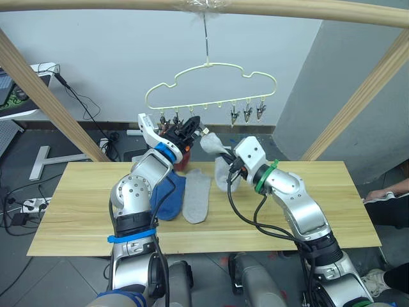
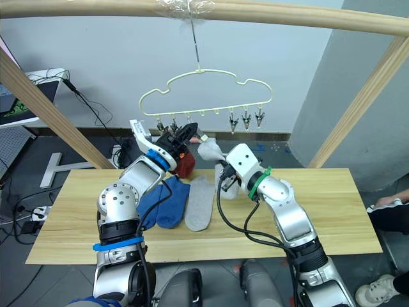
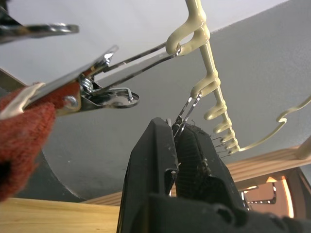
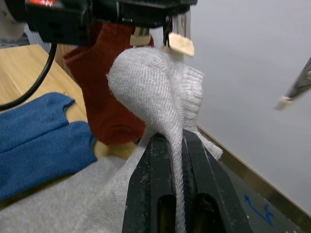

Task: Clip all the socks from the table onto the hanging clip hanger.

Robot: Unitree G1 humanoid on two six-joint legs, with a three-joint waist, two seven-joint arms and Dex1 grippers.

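On the pale wood-plank worktop [image 1: 77, 217], two blue ankle socks [image 2: 165, 202] and one light grey ankle sock [image 1: 197, 195] lie side by side, in front of the pale-yellow wire clip hanger [image 1: 211, 89]. Beyond them the right gripper [image 4: 177, 141] has its fingers closed on a second light grey sock [image 4: 150, 85], lifted just under the hanger's bar. The left gripper [image 3: 176, 132], fingers pinched on a small grey metal clip [image 3: 187, 109], is at the bar beside a hanging rust-red sock [image 2: 184, 163].
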